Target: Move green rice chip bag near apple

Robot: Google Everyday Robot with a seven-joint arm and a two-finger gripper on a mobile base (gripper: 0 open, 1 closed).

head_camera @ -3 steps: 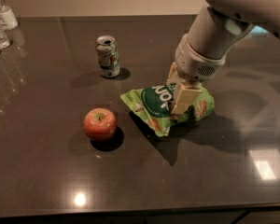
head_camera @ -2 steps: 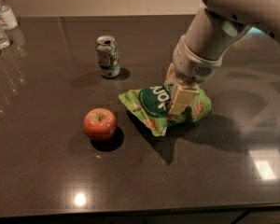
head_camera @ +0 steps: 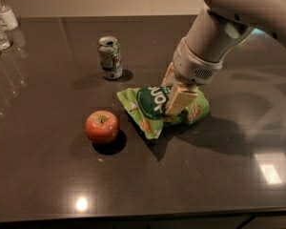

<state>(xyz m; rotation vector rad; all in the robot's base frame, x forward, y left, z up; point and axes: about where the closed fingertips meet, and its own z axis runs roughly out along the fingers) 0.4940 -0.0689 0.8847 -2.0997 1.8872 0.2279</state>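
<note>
Right of apple (head_camera: 102,126), bag (head_camera: 145,104) under open tool (head_camera: 171,99).

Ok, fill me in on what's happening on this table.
The robot's arm reaches in from the upper right, and its gripper is opening over the green rice chip bag in the middle of the dark table. The apple sits just left of the bag, with a small gap between them. A drink can stands upright behind them.
</note>
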